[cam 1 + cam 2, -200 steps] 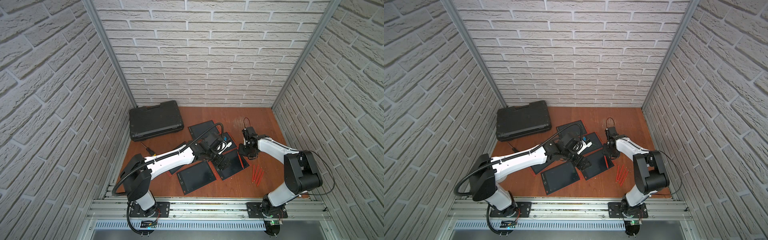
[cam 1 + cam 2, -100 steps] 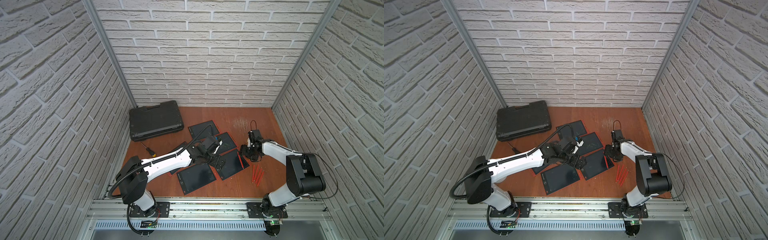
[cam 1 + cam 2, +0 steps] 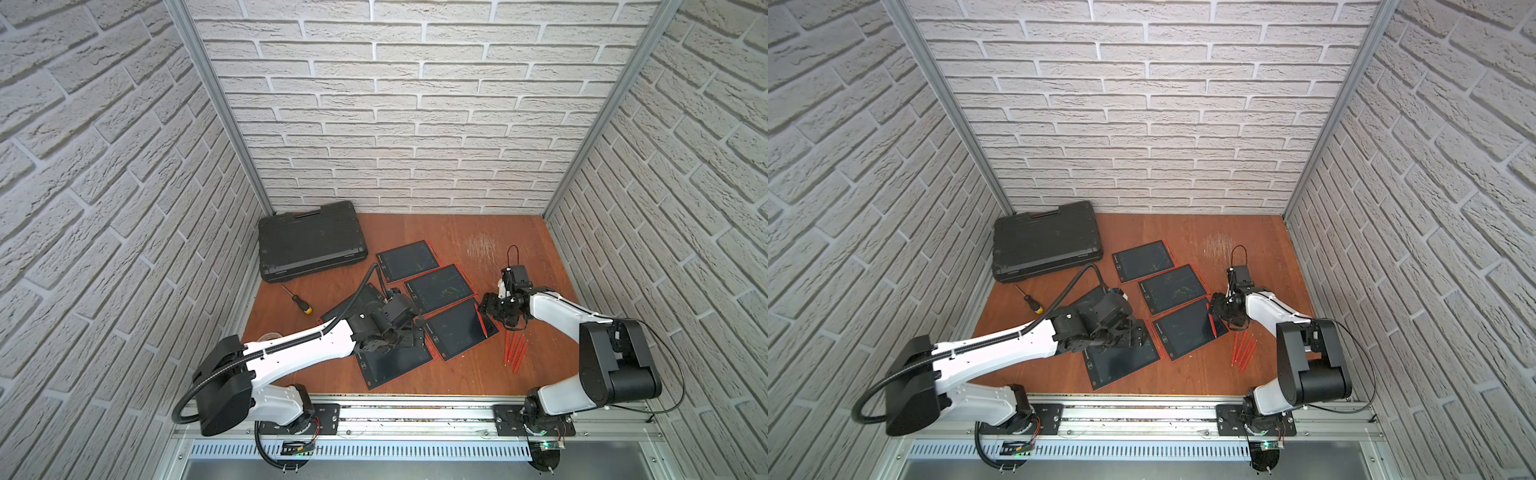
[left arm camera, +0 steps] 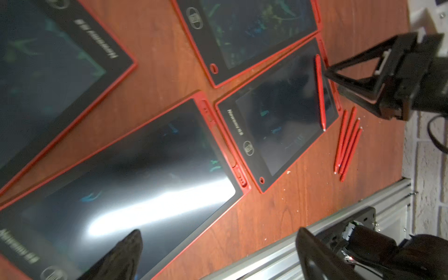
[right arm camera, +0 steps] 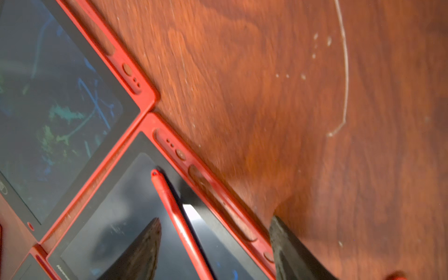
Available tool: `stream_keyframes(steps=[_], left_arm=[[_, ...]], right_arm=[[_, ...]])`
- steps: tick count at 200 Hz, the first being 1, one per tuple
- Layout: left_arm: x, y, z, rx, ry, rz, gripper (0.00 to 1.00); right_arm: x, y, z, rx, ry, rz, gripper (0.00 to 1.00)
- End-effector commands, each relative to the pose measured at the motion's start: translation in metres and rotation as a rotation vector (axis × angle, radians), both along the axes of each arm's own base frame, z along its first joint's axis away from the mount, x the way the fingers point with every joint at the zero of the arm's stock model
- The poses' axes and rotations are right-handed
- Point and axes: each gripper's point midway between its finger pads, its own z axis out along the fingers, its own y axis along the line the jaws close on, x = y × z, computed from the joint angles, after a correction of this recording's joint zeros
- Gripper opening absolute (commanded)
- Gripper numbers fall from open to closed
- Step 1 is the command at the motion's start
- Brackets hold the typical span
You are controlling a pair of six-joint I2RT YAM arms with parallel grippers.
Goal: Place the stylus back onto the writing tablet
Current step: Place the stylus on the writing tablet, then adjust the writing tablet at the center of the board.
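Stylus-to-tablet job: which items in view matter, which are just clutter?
Job: stylus, lying on the writing tablet; right end effector, open, straddling it.
Clutter: four loose styluses, other tablets, black case, screwdriver.

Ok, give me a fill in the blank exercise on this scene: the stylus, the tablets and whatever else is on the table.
1. The red stylus lies on the screen of a writing tablet, between the open fingers of the robot's ___ arm.
2. Beside that tablet, ___ loose styluses lie together on the table.
3. The lid of the black case is ___.
4. The tool lying near the case is a ___.
Missing words: right; four; closed; screwdriver.
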Motion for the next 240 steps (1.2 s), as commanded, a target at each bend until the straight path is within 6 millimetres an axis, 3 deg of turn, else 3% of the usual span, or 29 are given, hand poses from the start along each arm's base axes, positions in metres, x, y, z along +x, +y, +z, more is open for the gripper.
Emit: stream_keyframes(steps=[1,53,68,143,205,240], left_arm=[[-0.017,0.053,-0.013,0.133,0.058,0.148,0.98],[-0.044,0.112,-0.027,0.247,0.130,0.268,0.98],[-0.048,0.119,-0.034,0.268,0.144,0.276,0.98],[-0.045,0.101,-0.080,0.154,0.232,0.307,0.98],[-0.025,0.090,-0.095,0.055,0.219,0.317,0.98],[-0.022,0.096,-0.103,0.064,0.239,0.328,0.98]], right_arm=[[-0.013,-0.001,-0.001,0.005,0.030,-0.019,0.71],[-0.015,0.000,-0.007,0.007,0.040,-0.008,0.71],[-0.016,0.000,-0.008,0.010,0.040,-0.007,0.71],[-0.022,0.003,-0.013,0.015,0.051,0.000,0.71],[-0.032,0.011,-0.017,0.022,0.062,0.016,0.72],[-0.036,0.015,-0.017,0.013,0.063,0.022,0.72]])
